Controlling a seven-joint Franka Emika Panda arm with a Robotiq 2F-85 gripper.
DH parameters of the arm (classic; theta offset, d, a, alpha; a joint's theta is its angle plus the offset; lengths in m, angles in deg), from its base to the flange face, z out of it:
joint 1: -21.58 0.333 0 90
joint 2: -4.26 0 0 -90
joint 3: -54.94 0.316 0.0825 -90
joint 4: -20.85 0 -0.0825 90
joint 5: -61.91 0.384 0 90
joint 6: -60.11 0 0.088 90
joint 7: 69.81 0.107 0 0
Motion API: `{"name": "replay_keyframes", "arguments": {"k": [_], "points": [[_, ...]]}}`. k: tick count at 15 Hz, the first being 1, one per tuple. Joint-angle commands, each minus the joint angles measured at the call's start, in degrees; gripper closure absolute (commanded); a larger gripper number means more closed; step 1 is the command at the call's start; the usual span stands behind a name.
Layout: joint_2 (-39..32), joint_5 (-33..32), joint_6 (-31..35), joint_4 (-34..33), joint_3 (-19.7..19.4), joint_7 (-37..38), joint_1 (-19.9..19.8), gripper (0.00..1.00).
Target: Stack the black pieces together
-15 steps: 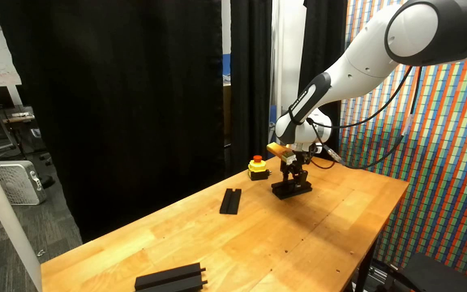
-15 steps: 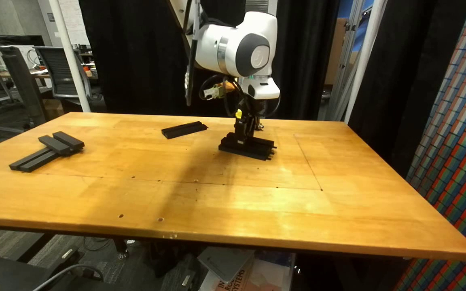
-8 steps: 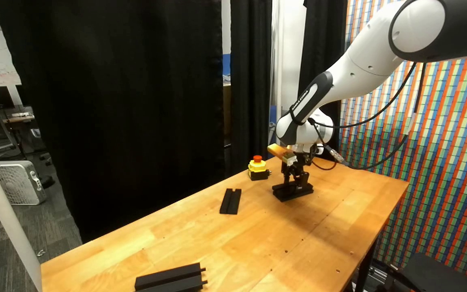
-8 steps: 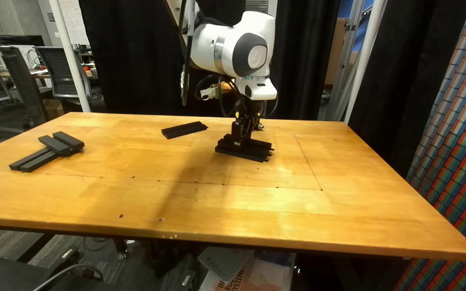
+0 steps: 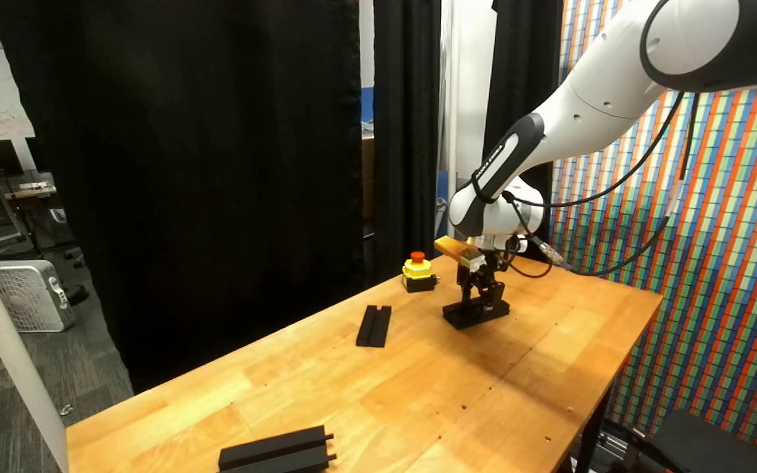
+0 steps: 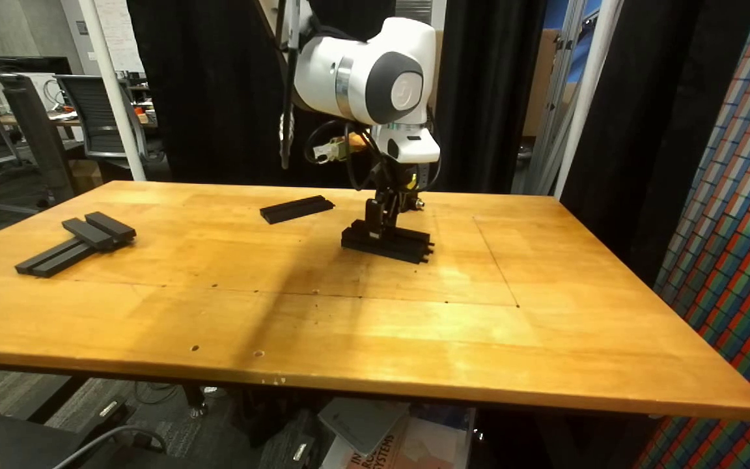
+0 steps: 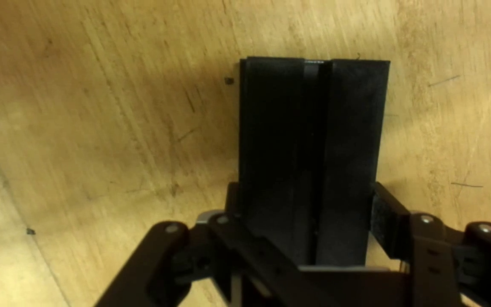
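My gripper (image 7: 303, 204) is closed around a grooved black piece (image 7: 352, 128), one finger against each long side. In both exterior views this black piece (image 6: 407, 247) lies flat at table height under the gripper (image 5: 478, 301); whether it touches the wood, or is two layers, I cannot tell. Another black piece (image 6: 297, 210) rests alone farther back, and this lone black piece (image 5: 374, 326) also shows in an exterior view. At the far left of an exterior view, a black piece (image 6: 56, 258) lies with another black piece (image 6: 114, 228) crosswise at its end, apparently overlapping.
A yellow-and-red stop button (image 5: 418, 268) stands near the table's back edge, close to the gripper. Black pieces (image 5: 273, 450) are cut off at the bottom of an exterior view. The wooden table (image 6: 375, 339) has small holes and a dark curtain (image 5: 221, 164) behind it.
My gripper and the black piece between its fingers have shifted slightly together, leftward and nearer in an exterior view. The other black pieces have not moved.
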Motion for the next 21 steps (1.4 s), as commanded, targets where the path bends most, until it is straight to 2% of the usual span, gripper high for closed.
{"name": "replay_keyframes", "arguments": {"k": [1,2,3,4,5,7,11,21], "points": [[1.2,-0.1,-0.9,2.0,-0.2,-2.0,0.3,0.53],[1.3,-0.1,-1.0,2.1,-0.2,-2.4,0.3,0.53],[1.2,-0.1,-1.0,2.2,-0.1,-3.1,0.3,0.39],[1.2,0.0,-0.8,2.2,-0.1,-3.8,0.2,0.07],[1.1,-0.2,-1.5,1.9,-0.2,-3.8,0.4,0.07],[0.9,-0.3,-1.6,1.8,-0.3,-4.0,0.5,0.0],[0.5,-0.7,-2.1,1.4,-0.5,-4.2,0.8,0.0],[1.5,-7.6,-3.3,-0.1,-1.4,-2.1,4.2,0.0]]}}
